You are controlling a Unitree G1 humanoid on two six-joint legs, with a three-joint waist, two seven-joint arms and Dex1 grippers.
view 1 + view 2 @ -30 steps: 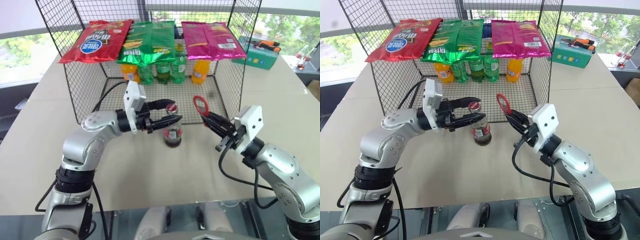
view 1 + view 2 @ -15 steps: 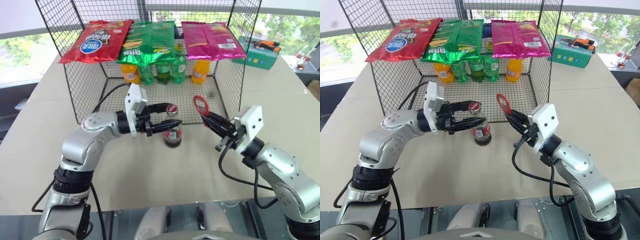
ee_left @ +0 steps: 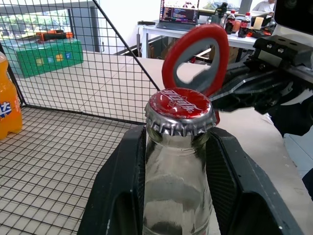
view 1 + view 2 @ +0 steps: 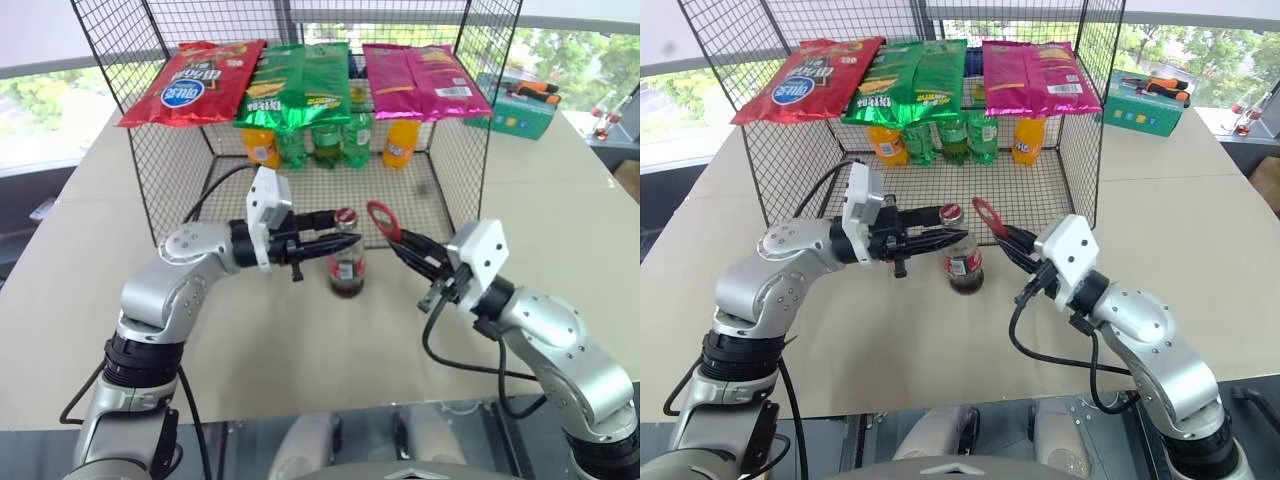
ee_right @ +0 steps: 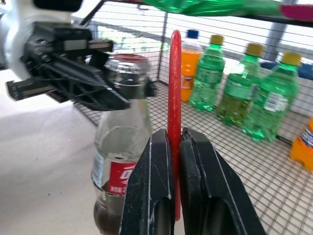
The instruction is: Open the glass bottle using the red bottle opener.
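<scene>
the bottle (image 4: 346, 268) stands upright on the worktop (image 4: 300, 350) just in front of the wire cage (image 4: 170, 170), cap (image 3: 179, 105) on. the left tool (image 4: 330, 235) reaches in level from the robot's left and pinches the neck just under the cap, one finger (image 3: 120, 181) on each side of the glass. the right tool (image 4: 405, 247) is pressed together on the handle of the opener (image 4: 381, 219), whose ring head stands up just beside the cap, on the bottle's right, not yet over it.

risks from here, as i judge them: the hold is high on a narrow, smooth neck, so a hard lever push could tilt the bottle or let it twist in the fingers, and the cola in the lower part could spill. the opener is held by a thin flat handle; if the ring catches the cap's edge off-centre, the handle may pivot or slip between the right fingers. the ring must also come down onto the cap close above the left fingers, so the two tools could knock together, and the ring may skate off the crimped rim instead of hooking it.
</scene>
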